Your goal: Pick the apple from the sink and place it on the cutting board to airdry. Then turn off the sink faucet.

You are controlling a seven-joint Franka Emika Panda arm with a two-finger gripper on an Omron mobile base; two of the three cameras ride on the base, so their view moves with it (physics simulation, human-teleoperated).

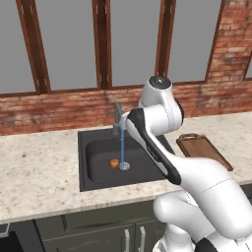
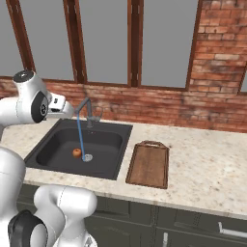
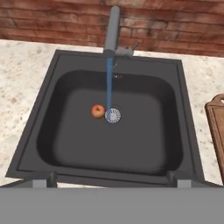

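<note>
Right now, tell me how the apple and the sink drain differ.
The apple is red-orange with a yellowish patch; the drain is silver. The apple is a rounded fruit standing up from the floor of the sink; the drain is a flat disc set into it. The blue water stream lands on the drain, while the apple sits just beside it. Both are round, look about equally wide, and lie near the basin's middle.

no readable text, labels or numbers anywhere
</note>
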